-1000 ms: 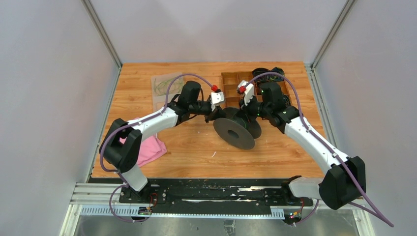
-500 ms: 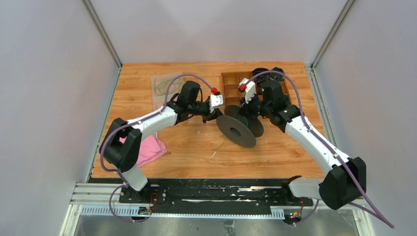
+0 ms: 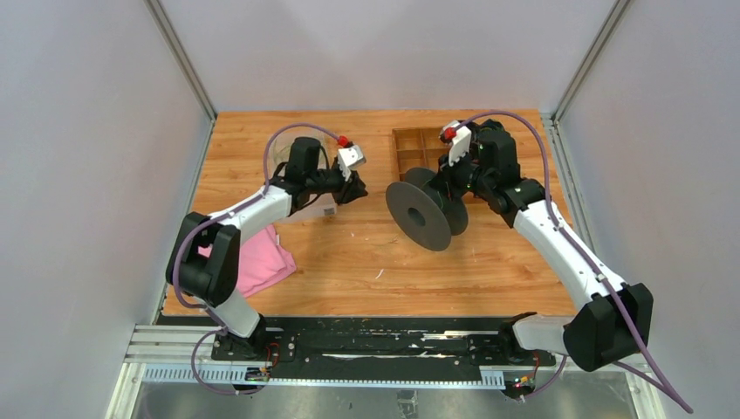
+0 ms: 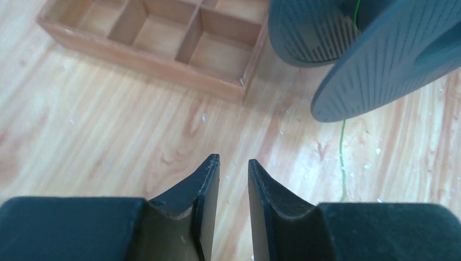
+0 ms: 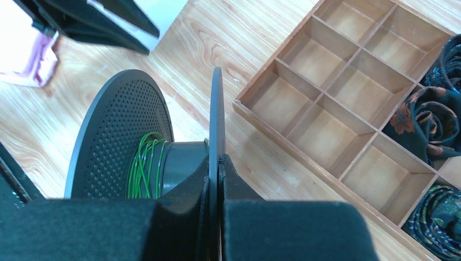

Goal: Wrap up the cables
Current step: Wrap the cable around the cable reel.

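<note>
**A:** What was on the table (image 3: 349, 262), counted from the left?

**B:** One pink cloth (image 3: 262, 266) by the left edge; one pale sheet (image 3: 325, 210) under the left forearm; one black spool (image 3: 419, 216) with two flanges near the middle; one divided wooden tray (image 3: 410, 144) behind it. Two arms, two grippers.

**A:** And the cables?

**B:** Thin green cables (image 5: 144, 168) were wound on the spool's hub between the flanges; one loose strand (image 4: 342, 157) ran from the nearer flange's edge down across the wood.

**A:** The jaws?

**B:** The left gripper (image 4: 234, 160) hung over bare wood to the left of the spool, its jaws released to a narrow gap with nothing between them; the right gripper (image 5: 217, 159) was clenched on the rim of the flange nearer the tray, so it was grasping the spool.

**A:** What stood in the way?

**B:** The tray lay just behind the spool, its near corner close to the flanges; dark patterned rolls (image 5: 429, 119) filled its rightmost compartments, while the others showed bare wood. The spool was tilted; I could not tell whether its lower rim touched the table.

**A:** Room to move?

**B:** There was bare wood between the left gripper and the spool; the near half of the table lay open to its front edge. Grey walls rose close along both sides and the back.
</note>
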Motion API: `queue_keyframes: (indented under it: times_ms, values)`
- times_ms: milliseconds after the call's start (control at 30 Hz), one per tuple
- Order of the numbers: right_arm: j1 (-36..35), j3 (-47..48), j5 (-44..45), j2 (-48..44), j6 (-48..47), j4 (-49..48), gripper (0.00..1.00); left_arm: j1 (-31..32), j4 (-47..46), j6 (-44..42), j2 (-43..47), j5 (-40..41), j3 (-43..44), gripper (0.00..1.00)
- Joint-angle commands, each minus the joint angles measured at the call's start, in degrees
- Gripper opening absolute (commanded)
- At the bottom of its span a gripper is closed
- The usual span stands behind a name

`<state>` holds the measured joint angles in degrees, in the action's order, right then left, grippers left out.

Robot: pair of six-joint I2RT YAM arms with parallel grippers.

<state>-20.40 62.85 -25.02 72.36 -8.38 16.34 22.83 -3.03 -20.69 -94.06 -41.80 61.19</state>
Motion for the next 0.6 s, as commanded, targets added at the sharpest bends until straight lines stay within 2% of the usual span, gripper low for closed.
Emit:
queue_keyframes:
  times_ms: [0,200,400,567]
  values:
    - [1.45,4.39,-3.49,0.26,6.74,-2.69,0.01,-0.80,-3.67,2.76,4.31,-2.57,-5.88,0.33]
    - [2.77,8.92,-4.43,1.74,12.03,-1.90,0.01,-0.63,-11.33,10.16,3.85,-5.56,-10.91,0.40]
    - [2.78,13.48,-2.89,2.80,13.98,0.25,0.01,1.33,-11.91,10.34,3.71,-8.84,-11.96,0.44]
    - [2.78,14.28,-2.04,2.97,13.99,0.70,0.01,3.18,-11.92,10.51,4.78,-7.58,-12.50,0.47]
